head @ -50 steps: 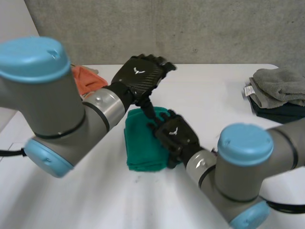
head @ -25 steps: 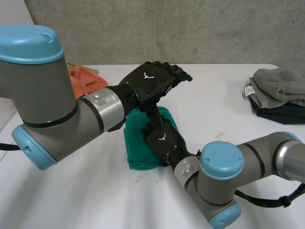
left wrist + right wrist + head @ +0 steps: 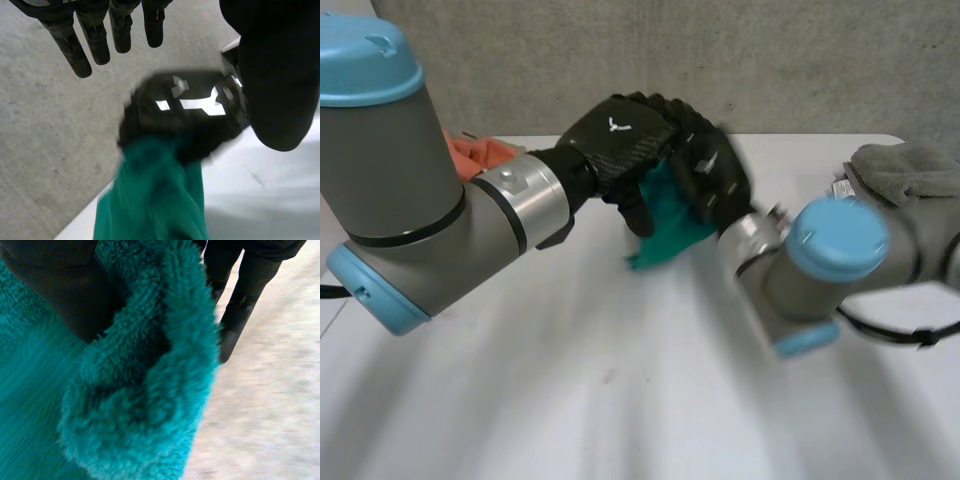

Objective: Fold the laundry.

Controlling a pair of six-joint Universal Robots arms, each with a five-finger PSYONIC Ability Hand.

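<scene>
My right hand [image 3: 718, 175] is shut on a green towel [image 3: 668, 225] and holds it bunched in the air above the white table [image 3: 570, 400]. In the right wrist view the green towel [image 3: 135, 390] bulges between the thumb and the fingers [image 3: 240, 305]. My left hand [image 3: 620, 150] hovers just beside it, open, with straight fingers [image 3: 95, 35] and nothing in them. From the left wrist view the right hand [image 3: 185, 112] sits below the left fingertips, with the green towel [image 3: 155, 200] hanging from it.
A stack of folded grey towels [image 3: 910, 170] lies at the table's far right. An orange cloth [image 3: 470, 150] lies at the far left behind my left arm.
My right hand has closed on the folded green towel and lifted it off the table, up and away toward the far side. The left hand stayed raised and open.
</scene>
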